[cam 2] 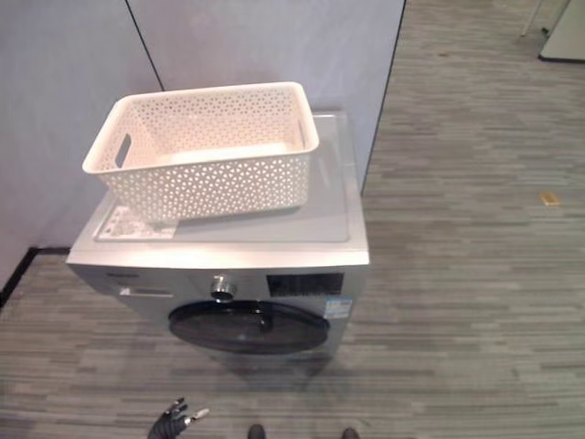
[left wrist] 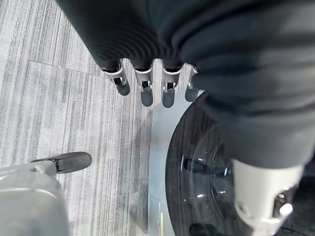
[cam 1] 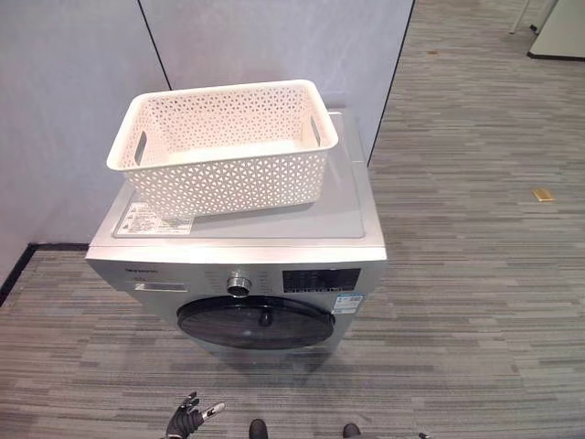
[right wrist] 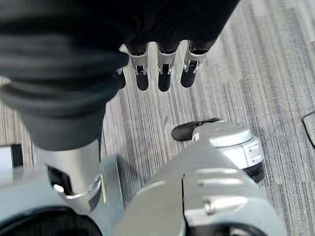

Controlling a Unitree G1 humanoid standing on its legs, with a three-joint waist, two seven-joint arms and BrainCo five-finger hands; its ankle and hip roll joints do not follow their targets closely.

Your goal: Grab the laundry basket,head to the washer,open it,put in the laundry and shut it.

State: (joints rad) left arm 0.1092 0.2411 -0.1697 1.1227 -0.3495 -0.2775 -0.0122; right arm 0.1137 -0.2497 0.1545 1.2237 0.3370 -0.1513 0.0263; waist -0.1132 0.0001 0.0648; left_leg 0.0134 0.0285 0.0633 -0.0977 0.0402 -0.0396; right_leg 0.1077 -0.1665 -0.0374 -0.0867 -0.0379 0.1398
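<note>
A: Hand covering?
B: Left hand and right hand each carry a dark ribbed cover over the back and wrist.

A: Fingers?
B: Silver segments in a row, each ending in a rounded dark tip. Small dark recesses mark the silver segments near the cover.

A: Thumb?
B: A thicker silver cylinder set apart from the row, with a glossy metallic end and dark inset detail.
</note>
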